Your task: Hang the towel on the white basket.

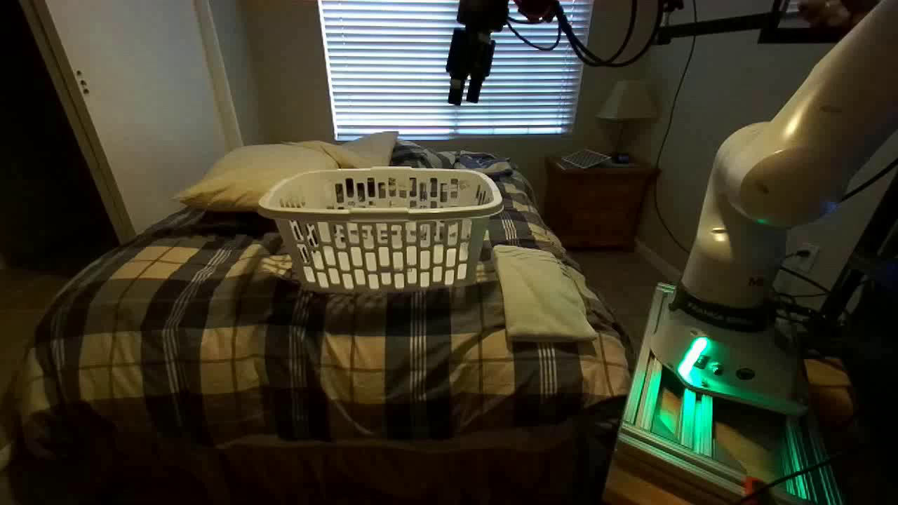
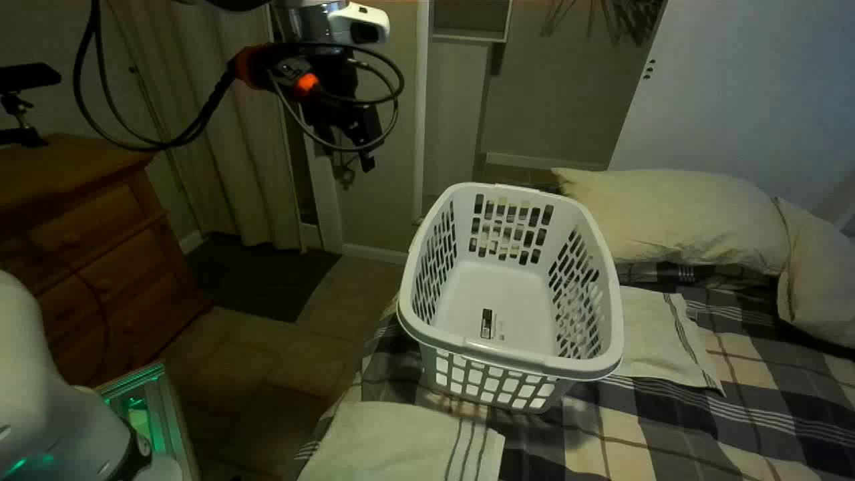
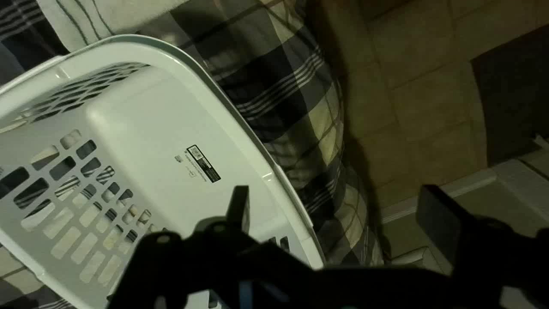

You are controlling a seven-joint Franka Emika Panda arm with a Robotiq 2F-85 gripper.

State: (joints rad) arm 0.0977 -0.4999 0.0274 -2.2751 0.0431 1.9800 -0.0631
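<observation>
The towel (image 1: pixel 544 294), pale cream, lies flat on the bed beside the basket on the robot's side. Its dark-striped end shows in an exterior view (image 2: pixel 407 444) and at the top left of the wrist view (image 3: pixel 103 17). The white basket (image 1: pixel 379 214) stands upright on the bed; its inside is bare in an exterior view (image 2: pixel 491 347), and its rim shows in the wrist view (image 3: pixel 206 94). My gripper (image 1: pixel 465 95) hangs high above the bed, well above the basket. In the wrist view its fingers (image 3: pixel 336 195) are wide apart with nothing between them.
A second similar striped cloth (image 2: pixel 661 334) lies on the basket's far side by the pale pillows (image 2: pixel 674 214). The plaid bedcover (image 1: pixel 280 344) lies under everything. A nightstand with a lamp (image 1: pixel 600 203) and a wooden dresser (image 2: pixel 100 267) stand near the bed. Cables loop around the wrist.
</observation>
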